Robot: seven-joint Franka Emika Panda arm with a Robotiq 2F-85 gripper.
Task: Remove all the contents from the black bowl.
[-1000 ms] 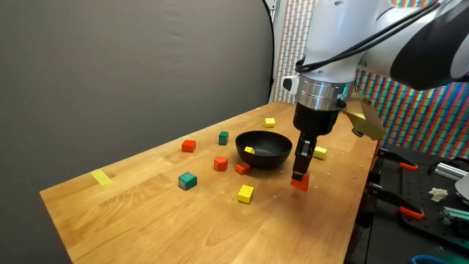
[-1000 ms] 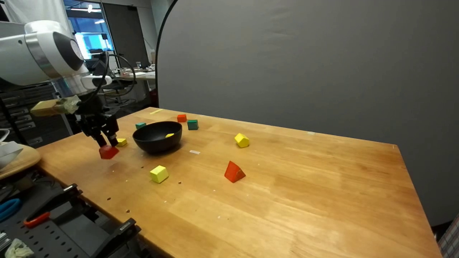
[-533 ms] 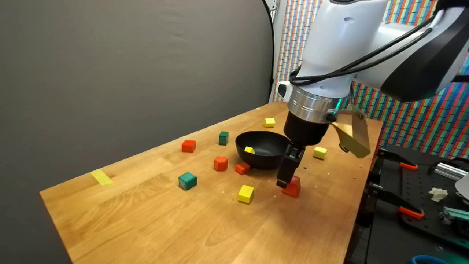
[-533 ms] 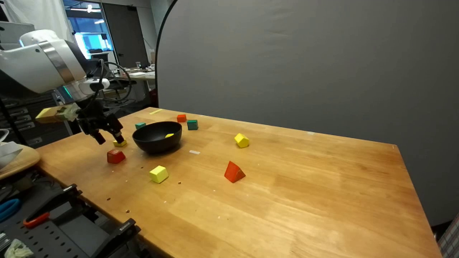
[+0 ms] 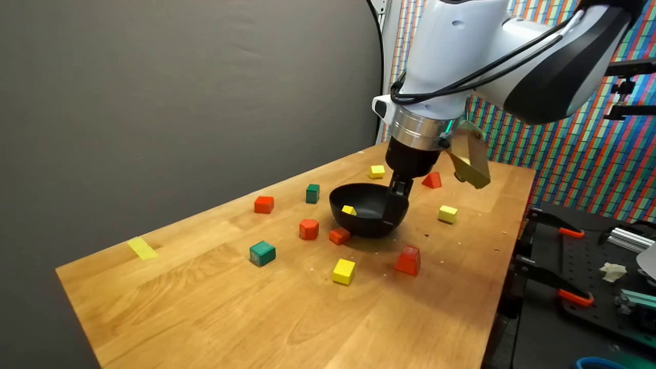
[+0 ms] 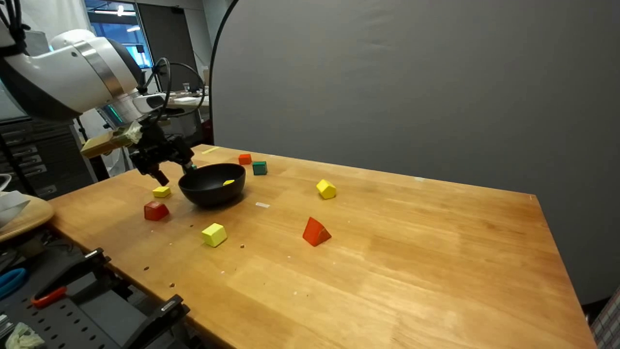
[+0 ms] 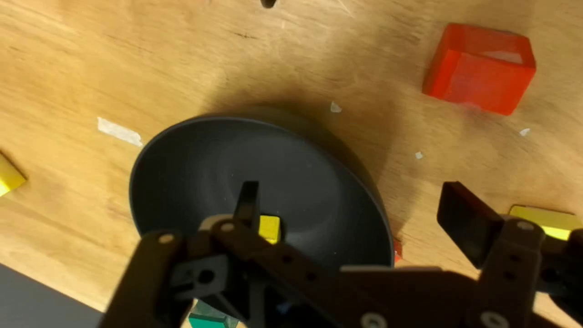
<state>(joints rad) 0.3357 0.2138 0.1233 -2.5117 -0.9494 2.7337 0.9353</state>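
Observation:
The black bowl (image 5: 361,226) stands upright on the table, also visible in the wrist view as a wide black bowl (image 7: 278,155). One small yellow block (image 7: 269,228) of the contents lies inside it, partly covered by a finger in the wrist view. My gripper (image 7: 350,186) stands open with nothing between its fingers. It hangs above the table at the bowl's side in an exterior view, with its one finger (image 6: 161,178) over the wood. In the wrist view, the left finger overlaps the bowl. A red block (image 5: 408,260) sits on the table near the bowl, apart from the gripper.
Several loose blocks surround the bowl: a small red block (image 5: 339,236) close against it, a yellow block (image 5: 344,271), a green block (image 5: 262,253), a pale yellow block (image 6: 214,235) and a red wedge (image 6: 317,231). Clamps (image 5: 553,282) line a table edge.
One second ago the gripper held the red block just over the table. It has opened and left that block on the table, then moved up and toward the bowl.

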